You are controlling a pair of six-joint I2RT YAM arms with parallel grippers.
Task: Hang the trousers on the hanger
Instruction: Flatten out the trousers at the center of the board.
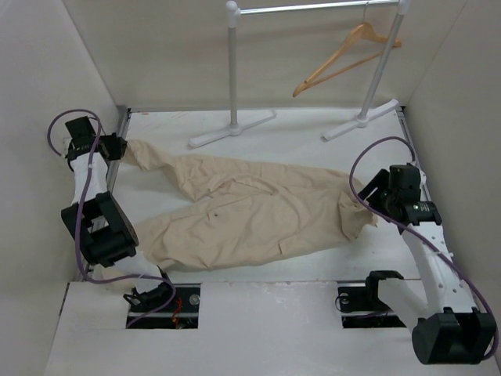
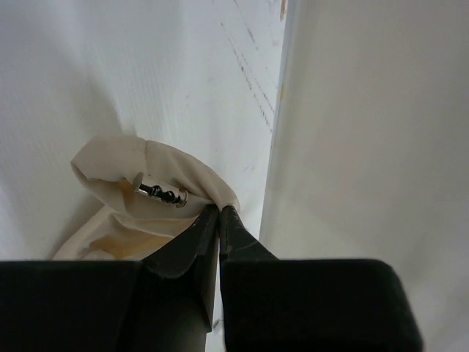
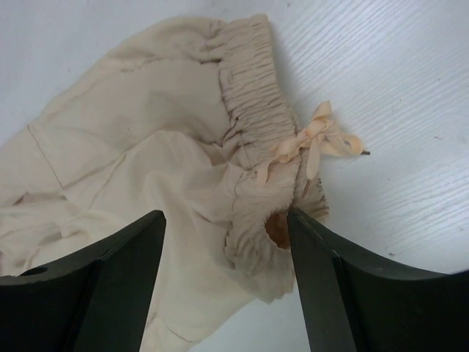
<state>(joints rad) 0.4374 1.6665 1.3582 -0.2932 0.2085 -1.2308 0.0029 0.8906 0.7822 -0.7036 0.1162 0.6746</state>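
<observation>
The beige trousers (image 1: 243, 207) lie spread across the white table, legs to the left, waistband to the right. My left gripper (image 1: 117, 146) is shut on the cuff of the far leg (image 2: 168, 187) at the table's far left edge, beside the wall; a small metal toggle (image 2: 161, 193) hangs at the cuff. My right gripper (image 1: 374, 197) is open, its jaws standing either side of the gathered elastic waistband (image 3: 253, 110) with its tied bow (image 3: 311, 139), well above the cloth. The wooden hanger (image 1: 344, 59) hangs tilted on the rack's rail at the back right.
The white garment rack (image 1: 232, 63) stands at the back on two floor feet (image 1: 231, 129), its right post (image 1: 374, 86) beside the hanger. White walls close in on the left, right and back. Two cut-outs with cables (image 1: 164, 304) lie at the near edge.
</observation>
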